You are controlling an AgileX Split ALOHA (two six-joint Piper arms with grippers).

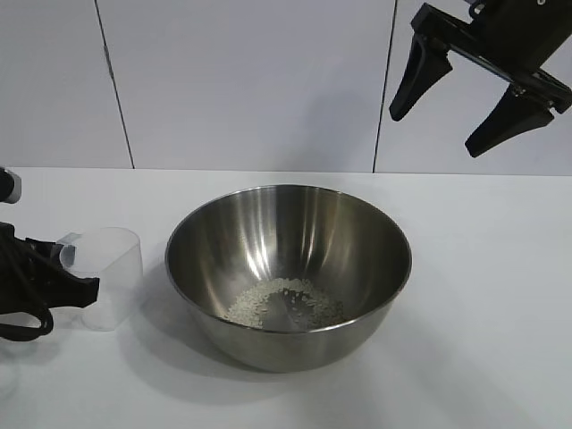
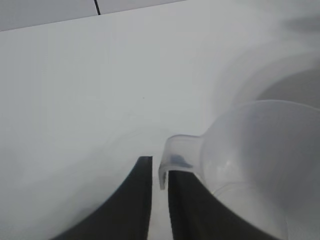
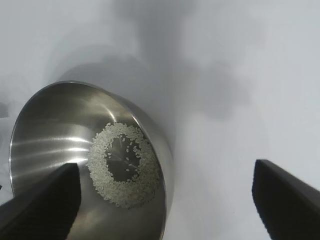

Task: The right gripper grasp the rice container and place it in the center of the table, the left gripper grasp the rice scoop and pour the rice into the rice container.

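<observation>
White panelled wall behind; plain white table (image 1: pixel 500 295) in front, bearing all items. Item one: rice container (image 1: pixel 288 273), a large round stainless-steel bowl, stood upright near the table's middle, between the two grippers and below the right one. Item two: rice (image 1: pixel 284 304), small white grains, lay on the bowl's floor in a loose ring with a barer patch at its centre, as the right wrist view recorded (image 3: pixel 124 165). Item three: rice scoop (image 1: pixel 103 275), a small frosted translucent plastic cup, stood upright on the table just beside the bowl, apart from it, directly ahead of the left gripper; no rice could be seen in it. Left gripper (image 1: pixel 76 277), black, low at table level on the side of the scoop away from the bowl; in the left wrist view its fingers (image 2: pixel 131 200) stood narrowly apart with the scoop's small handle tab (image 2: pixel 175 160) at the gap, and whether the tab was still pinched could not be told. Right gripper (image 1: pixel 460 112), black, hung high above the table, up and off to the far side of the bowl from the scoop, fingers spread wide, holding nothing.
</observation>
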